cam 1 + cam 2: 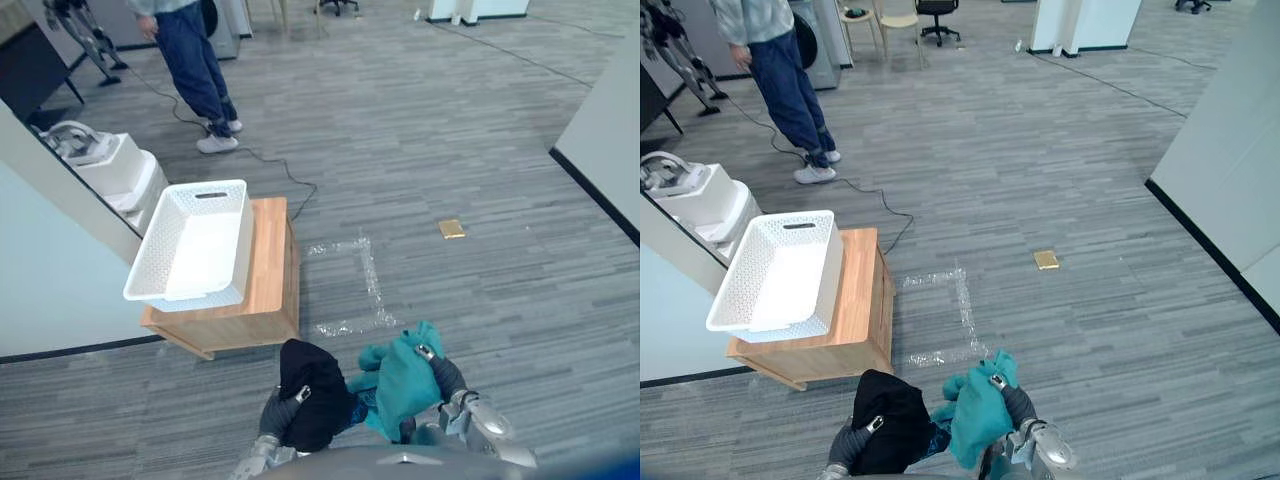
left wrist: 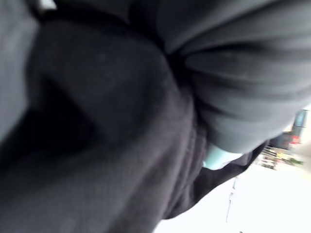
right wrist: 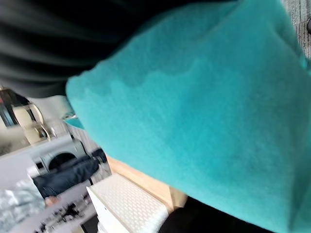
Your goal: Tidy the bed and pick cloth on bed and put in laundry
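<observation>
Left hand low and close to the body, closed on the black cloth: one silver finger clamps over the top of the bundle and the rest is buried in fabric. The left wrist view is dark cloth right against the lens. Right hand beside it, closed on the teal cloth, with a fingertip showing over the upper fold and the other fingers hidden in the folds. The two cloths touch in the middle and both are held up clear of the floor.

Ahead and to the robot's left, the white basket sits on a wooden stand. It looks empty and overhangs the stand's left edge. A tape outline on the floor lies between the hands and the stand's right side. A person stands well beyond the basket.

Step, as I judge it: both cloths picked up, now the carry to the laundry, drop not yet done. The basket is well apart from the hands.

Next move calls for closing in forward-left, lifting both bundles above the basket rim, then opening the fingers over the inside. Risk: trailing cloth catches the rim or the overhanging basket tips.
</observation>
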Robot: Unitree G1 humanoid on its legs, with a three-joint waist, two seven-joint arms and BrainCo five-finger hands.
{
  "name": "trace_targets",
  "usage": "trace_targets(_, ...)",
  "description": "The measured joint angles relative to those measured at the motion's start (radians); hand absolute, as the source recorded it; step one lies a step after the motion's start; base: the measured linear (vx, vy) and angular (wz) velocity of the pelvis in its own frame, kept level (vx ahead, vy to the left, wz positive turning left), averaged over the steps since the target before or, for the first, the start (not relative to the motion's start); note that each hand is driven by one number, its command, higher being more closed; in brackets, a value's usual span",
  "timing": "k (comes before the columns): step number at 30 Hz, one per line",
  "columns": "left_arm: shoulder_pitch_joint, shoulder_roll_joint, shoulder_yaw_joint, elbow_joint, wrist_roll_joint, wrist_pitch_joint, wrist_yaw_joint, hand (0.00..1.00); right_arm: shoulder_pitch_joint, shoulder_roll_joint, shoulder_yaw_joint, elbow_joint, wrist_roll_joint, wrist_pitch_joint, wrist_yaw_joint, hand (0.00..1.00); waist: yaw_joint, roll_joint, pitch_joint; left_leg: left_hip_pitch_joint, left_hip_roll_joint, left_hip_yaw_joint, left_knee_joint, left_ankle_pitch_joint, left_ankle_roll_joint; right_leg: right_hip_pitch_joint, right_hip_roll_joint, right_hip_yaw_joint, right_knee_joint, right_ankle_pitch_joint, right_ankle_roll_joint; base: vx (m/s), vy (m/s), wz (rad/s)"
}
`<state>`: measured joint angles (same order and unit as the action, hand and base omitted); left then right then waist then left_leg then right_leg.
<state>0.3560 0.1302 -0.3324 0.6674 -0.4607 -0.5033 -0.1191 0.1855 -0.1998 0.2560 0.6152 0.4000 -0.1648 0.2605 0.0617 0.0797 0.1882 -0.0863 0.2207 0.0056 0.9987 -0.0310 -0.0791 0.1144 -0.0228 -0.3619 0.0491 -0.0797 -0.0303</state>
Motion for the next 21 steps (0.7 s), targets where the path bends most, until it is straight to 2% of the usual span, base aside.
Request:
trace_targets(1, 0.001, -0.004, -0.002, -0.012, 0.000, 0.001, -0.011, 1.00, 0.007, -0.009, -0.015, 0.000, 0.000, 0.012, 0.000, 1.00, -0.013, 0.004, 0.005, -0.052, 0.002, 0.020, 0.034, -0.083, 0.009, 0.029, 0.001, -0.004, -0.011, -0.010, -0.010, 0.25, -0.154, 0.14)
trace_targets(2, 0.004, -0.004, -0.002, -0.022, 0.000, 0.001, -0.017, 1.00, 0.009, -0.012, -0.022, 0.000, -0.001, 0.018, 0.000, 1.00, -0.014, 0.003, 0.006, -0.072, -0.005, 0.030, 0.026, -0.114, 0.006, 0.044, 0.001, -0.006, -0.021, -0.011, -0.013, 0.25, -0.116, 0.04)
trace_targets(3, 0.009, -0.005, -0.002, -0.040, -0.001, 0.003, -0.030, 1.00, 0.009, -0.014, -0.034, -0.002, -0.002, 0.026, 0.000, 1.00, -0.008, -0.003, 0.012, -0.085, -0.024, 0.066, -0.084, -0.167, -0.009, 0.073, -0.008, -0.012, -0.042, -0.004, -0.001, 0.20, -0.058, -0.12)
trace_targets(4, 0.011, -0.005, -0.003, -0.052, -0.001, 0.009, -0.031, 1.00, 0.010, -0.014, -0.045, -0.010, -0.002, 0.026, 0.000, 1.00, -0.005, -0.007, 0.014, -0.081, -0.044, 0.092, -0.189, -0.186, -0.008, 0.090, -0.014, -0.010, -0.051, -0.007, 0.001, 0.20, -0.036, -0.16)
trace_targets(5, 0.012, -0.005, -0.005, -0.058, -0.001, 0.012, -0.032, 1.00, 0.010, -0.014, -0.050, -0.014, -0.002, 0.026, 0.001, 1.00, -0.004, -0.010, 0.016, -0.076, -0.058, 0.108, -0.265, -0.188, -0.011, 0.100, -0.018, -0.008, -0.054, -0.009, 0.005, 0.20, 0.014, -0.09)
trace_targets(6, 0.011, -0.005, -0.013, -0.060, -0.001, 0.012, -0.032, 1.00, 0.013, -0.016, -0.057, -0.021, -0.002, 0.025, 0.001, 1.00, -0.005, -0.012, 0.017, -0.058, -0.090, 0.141, -0.442, -0.182, -0.010, 0.114, -0.024, -0.009, -0.063, -0.015, 0.016, 0.27, 0.041, -0.01)
trace_targets(7, 0.011, -0.006, -0.021, -0.059, -0.001, 0.013, -0.032, 1.00, 0.023, -0.016, -0.065, -0.032, -0.002, 0.020, 0.001, 1.00, -0.008, -0.011, 0.017, -0.034, -0.121, 0.165, -0.626, -0.143, -0.007, 0.127, -0.029, -0.011, -0.068, -0.025, 0.031, 0.34, 0.078, 0.02)
trace_targets(8, 0.011, -0.006, -0.022, -0.058, -0.001, 0.013, -0.032, 1.00, 0.029, -0.015, -0.067, -0.032, -0.002, 0.013, 0.001, 1.00, -0.010, -0.011, 0.017, -0.025, -0.133, 0.175, -0.707, -0.097, 0.009, 0.138, -0.030, -0.012, -0.068, -0.031, 0.040, 0.37, 0.094, -0.01)
trace_targets(9, 0.004, -0.002, -0.021, -0.054, -0.003, 0.016, -0.034, 1.00, 0.040, -0.009, -0.067, -0.026, -0.002, 0.009, 0.000, 1.00, -0.002, -0.035, 0.016, 0.018, -0.165, 0.184, -0.783, -0.027, 0.058, 0.151, -0.052, -0.006, -0.070, -0.039, 0.058, 0.38, 0.083, 0.04)
trace_targets(10, 0.004, 0.007, -0.023, -0.058, -0.010, 0.016, -0.037, 1.00, 0.052, 0.001, -0.060, -0.035, -0.002, -0.009, 0.004, 1.00, -0.001, -0.051, 0.009, 0.056, -0.196, 0.191, -0.846, -0.008, 0.072, 0.155, -0.075, -0.006, -0.069, -0.050, 0.077, 0.33, 0.053, 0.04)
trace_targets(11, 0.003, 0.016, -0.023, -0.059, -0.014, 0.014, -0.042, 1.00, 0.055, 0.006, -0.056, -0.035, -0.002, -0.019, 0.004, 1.00, -0.001, -0.061, 0.011, 0.059, -0.205, 0.197, -0.853, -0.008, 0.075, 0.155, -0.085, -0.006, -0.070, -0.054, 0.084, 0.29, 0.036, 0.03)
trace_targets(12, -0.006, 0.026, -0.022, -0.060, -0.031, 0.013, -0.051, 1.00, 0.061, 0.008, -0.046, -0.034, -0.004, -0.029, 0.003, 1.00, 0.003, -0.067, 0.013, 0.054, -0.210, 0.204, -0.835, -0.029, 0.092, 0.155, -0.093, -0.003, -0.070, -0.047, 0.098, 0.21, 0.032, -0.09)
trace_targets(13, -0.010, 0.035, -0.022, -0.053, -0.032, 0.018, -0.051, 1.00, 0.065, 0.008, -0.041, -0.033, -0.010, -0.031, 0.003, 1.00, 0.007, -0.065, 0.012, 0.049, -0.208, 0.206, -0.816, -0.048, 0.094, 0.153, -0.095, 0.001, -0.064, -0.040, 0.109, 0.23, 0.067, -0.24)
trace_targets(14, -0.010, 0.030, -0.023, -0.050, -0.041, 0.029, -0.050, 1.00, 0.062, 0.009, -0.030, -0.033, -0.017, -0.032, 0.003, 1.00, 0.012, -0.059, 0.008, 0.053, -0.202, 0.209, -0.797, -0.085, 0.098, 0.131, -0.099, 0.029, -0.007, -0.045, 0.120, 0.20, 0.116, -0.29)
trace_targets(15, -0.008, 0.023, -0.024, -0.051, -0.041, 0.041, -0.048, 1.00, 0.060, 0.012, -0.023, -0.033, -0.029, -0.036, 0.003, 1.00, 0.011, -0.049, 0.003, 0.076, -0.201, 0.217, -0.809, -0.115, 0.108, 0.095, -0.113, 0.051, 0.112, -0.070, 0.155, 0.18, 0.125, -0.24)
trace_targets(16, -0.009, 0.021, -0.029, -0.051, -0.042, 0.047, -0.046, 1.00, 0.061, 0.010, -0.021, -0.033, -0.031, -0.041, 0.001, 1.00, 0.008, -0.048, 0.002, 0.092, -0.201, 0.219, -0.816, -0.128, 0.115, 0.065, -0.129, 0.055, 0.204, -0.090, 0.172, 0.19, 0.149, -0.13)
trace_targets(17, -0.010, 0.021, -0.035, -0.059, -0.042, 0.055, -0.045, 1.00, 0.062, 0.014, -0.021, -0.033, -0.031, -0.048, -0.006, 1.00, 0.000, -0.059, 0.009, 0.142, -0.218, 0.223, -0.840, -0.140, 0.120, -0.042, -0.188, 0.073, 0.478, -0.102, 0.167, 0.21, 0.123, 0.04)
trace_targets(18, -0.010, 0.042, -0.051, -0.070, -0.042, 0.058, -0.038, 1.00, 0.065, 0.020, -0.008, -0.033, -0.032, -0.055, -0.008, 1.00, -0.005, -0.075, 0.016, 0.202, -0.245, 0.216, -0.873, -0.148, 0.130, -0.149, -0.250, 0.105, 0.734, -0.044, 0.159, 0.29, 0.119, 0.22)
trace_targets(19, -0.006, 0.062, -0.061, -0.073, -0.042, 0.067, -0.022, 1.00, 0.087, 0.030, -0.006, -0.040, -0.032, -0.059, -0.008, 1.00, -0.021, -0.083, 0.016, 0.248, -0.261, 0.199, -0.891, -0.162, 0.138, -0.216, -0.277, 0.131, 0.886, -0.058, 0.146, 0.19, 0.054, 0.34)
trace_targets(20, -0.004, 0.065, -0.063, -0.074, -0.044, 0.071, -0.009, 1.00, 0.092, 0.030, -0.006, -0.047, -0.032, -0.064, -0.008, 1.00, -0.028, -0.089, 0.017, 0.268, -0.262, 0.190, -0.892, -0.170, 0.140, -0.238, -0.278, 0.132, 0.913, -0.071, 0.139, 0.27, 0.012, 0.54)
trace_targets(21, -0.005, 0.073, -0.071, -0.076, -0.049, 0.081, 0.015, 1.00, 0.099, 0.031, -0.005, -0.049, -0.032, -0.073, -0.007, 1.00, -0.048, -0.090, 0.016, 0.297, -0.260, 0.167, -0.892, -0.182, 0.145, -0.269, -0.272, 0.124, 0.906, -0.099, 0.145, 0.23, -0.016, 0.50)
